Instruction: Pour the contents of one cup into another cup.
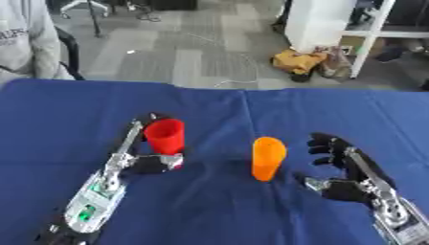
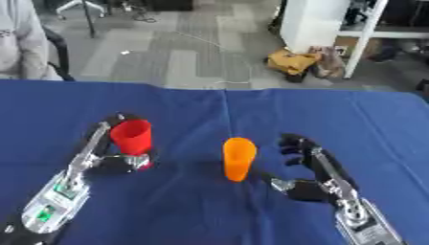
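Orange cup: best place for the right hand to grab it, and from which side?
Take the orange cup round its side wall, about mid-height, coming in from its right. It stands upright and tapers toward the base, and the right hand sits open just beside it with a gap between. The red cup is already in the left hand, so that side is taken.

Even, bright overhead light; soft blur throughout. Faint shadows fall on the blue tablecloth [image 1: 218, 210] just beside the orange cup [image 1: 268, 158]. No glare.

blue-clothed table [image 1: 218, 110]; red cup [image 1: 165, 135]; orange cup [image 1: 268, 158]
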{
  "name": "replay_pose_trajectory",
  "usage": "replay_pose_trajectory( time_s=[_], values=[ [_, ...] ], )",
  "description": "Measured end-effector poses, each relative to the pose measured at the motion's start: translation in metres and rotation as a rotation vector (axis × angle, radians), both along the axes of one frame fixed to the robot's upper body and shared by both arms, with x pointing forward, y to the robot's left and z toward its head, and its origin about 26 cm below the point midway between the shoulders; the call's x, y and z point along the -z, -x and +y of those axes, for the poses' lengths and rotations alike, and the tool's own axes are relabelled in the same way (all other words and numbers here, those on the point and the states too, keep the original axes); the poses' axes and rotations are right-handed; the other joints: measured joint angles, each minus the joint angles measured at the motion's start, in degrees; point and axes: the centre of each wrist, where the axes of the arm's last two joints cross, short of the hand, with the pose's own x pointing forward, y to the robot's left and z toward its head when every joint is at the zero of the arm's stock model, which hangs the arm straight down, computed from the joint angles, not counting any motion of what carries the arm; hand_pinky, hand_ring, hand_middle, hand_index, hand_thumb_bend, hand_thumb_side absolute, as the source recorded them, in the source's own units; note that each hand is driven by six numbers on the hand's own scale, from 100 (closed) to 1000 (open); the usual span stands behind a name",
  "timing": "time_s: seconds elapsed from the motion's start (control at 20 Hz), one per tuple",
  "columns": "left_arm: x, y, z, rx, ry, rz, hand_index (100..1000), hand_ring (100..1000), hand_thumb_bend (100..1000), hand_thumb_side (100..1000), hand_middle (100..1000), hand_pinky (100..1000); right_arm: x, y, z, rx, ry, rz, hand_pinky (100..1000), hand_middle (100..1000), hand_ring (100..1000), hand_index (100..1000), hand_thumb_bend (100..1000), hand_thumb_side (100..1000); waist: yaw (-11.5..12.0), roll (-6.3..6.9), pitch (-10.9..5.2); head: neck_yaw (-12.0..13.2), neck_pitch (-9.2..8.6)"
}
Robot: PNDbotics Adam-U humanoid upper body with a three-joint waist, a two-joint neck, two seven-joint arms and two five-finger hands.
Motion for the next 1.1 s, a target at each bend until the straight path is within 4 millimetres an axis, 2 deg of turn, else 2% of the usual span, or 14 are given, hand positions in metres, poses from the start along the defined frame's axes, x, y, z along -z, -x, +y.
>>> replay_pose_trajectory(
  time_s=[0.25,0.5,1.1],
  values=[
    [-0.016,0.016,0.004,0.007,-0.024,-0.047,706,355,578,100,373,404,0.004,-0.005,0.001,-0.005,0.059,-0.007,691,763,798,894,535,100,1.7,0.26,-0.10,-1.3,0.00],
    [-0.024,0.028,0.005,0.016,-0.017,-0.056,706,355,577,100,372,404,0.007,-0.011,0.002,-0.012,0.079,0.004,677,749,785,890,523,100,3.4,0.40,-0.16,-2.4,0.00],
    [-0.030,0.035,0.002,0.029,0.002,-0.055,704,351,578,100,370,402,0.011,-0.022,0.013,-0.033,0.069,0.021,661,727,755,880,551,100,5.5,1.17,-0.26,-4.3,-0.13]
  ],
)
